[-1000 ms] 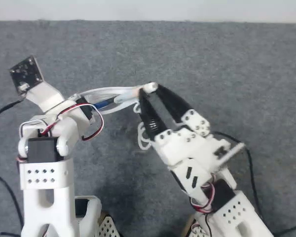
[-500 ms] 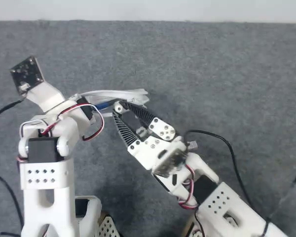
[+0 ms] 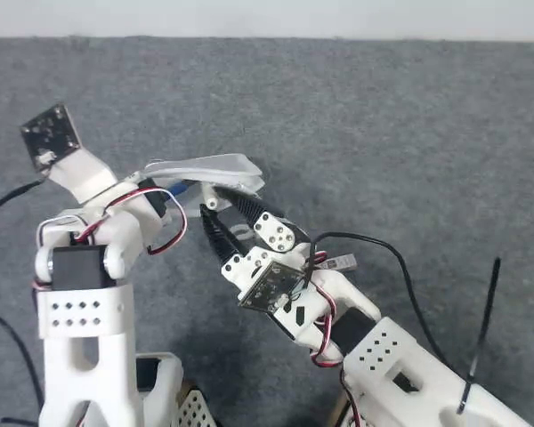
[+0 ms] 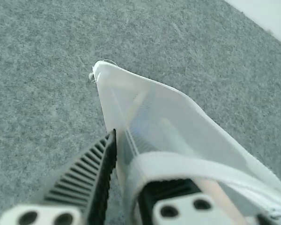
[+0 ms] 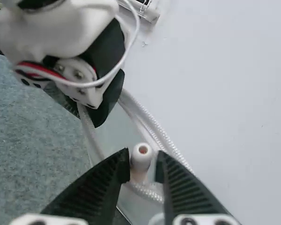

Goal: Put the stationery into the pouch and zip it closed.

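Two of each robot part, one of each item.
Arms: two, the left arm (image 3: 80,294) and right arm (image 3: 392,356). Grippers: two, the left gripper (image 4: 129,159) and right gripper (image 5: 141,161). One pouch (image 4: 168,117) clamped in the left gripper, one blue item (image 3: 182,188) inside it; one white pen-like item between the right gripper's fingertips.

I see the pouch (image 3: 215,169), translucent white, held off the carpet (image 3: 383,124) at about 11 o'clock from the middle of my high view. It lies nearly flat, its free corner pointing to 3 o'clock. A blue pen (image 3: 182,188) shows through its wall. The left gripper (image 4: 126,159) clamps its 9 o'clock end. A white pen-like item sits between the fingertips of the right gripper (image 3: 215,203).
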Controlling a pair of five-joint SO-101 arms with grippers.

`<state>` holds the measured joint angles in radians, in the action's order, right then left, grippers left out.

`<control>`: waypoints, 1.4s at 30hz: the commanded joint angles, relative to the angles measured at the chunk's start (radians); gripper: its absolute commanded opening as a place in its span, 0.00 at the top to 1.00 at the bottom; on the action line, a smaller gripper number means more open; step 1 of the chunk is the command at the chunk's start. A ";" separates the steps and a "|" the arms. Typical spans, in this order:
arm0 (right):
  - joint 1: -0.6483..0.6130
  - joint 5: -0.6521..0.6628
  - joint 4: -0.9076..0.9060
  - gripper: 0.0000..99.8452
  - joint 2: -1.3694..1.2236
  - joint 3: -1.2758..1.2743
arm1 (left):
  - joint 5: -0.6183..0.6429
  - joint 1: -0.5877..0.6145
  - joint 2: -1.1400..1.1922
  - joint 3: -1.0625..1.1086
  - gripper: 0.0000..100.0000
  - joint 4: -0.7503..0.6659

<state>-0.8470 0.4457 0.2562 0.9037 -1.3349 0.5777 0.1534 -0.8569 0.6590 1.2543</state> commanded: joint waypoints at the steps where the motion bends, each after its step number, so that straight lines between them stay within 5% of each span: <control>1: -0.005 0.017 -0.001 0.86 -0.007 -0.017 | -0.005 -0.002 -0.055 -0.039 0.99 -0.034; 8: -0.005 0.017 -0.019 0.87 0.140 -0.069 | -0.005 -0.002 -0.055 -0.039 0.99 -0.034; 19: -0.015 -0.137 -0.438 0.87 0.432 -0.008 | -0.005 0.006 -0.055 -0.039 0.99 -0.034; 42: 0.004 -0.189 -0.843 0.87 0.469 0.160 | 0.089 0.292 -0.057 -0.041 0.99 -0.104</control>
<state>-0.8546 0.2723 -0.5508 1.3533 -1.2566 0.6283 0.4127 -0.8661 0.6575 1.1930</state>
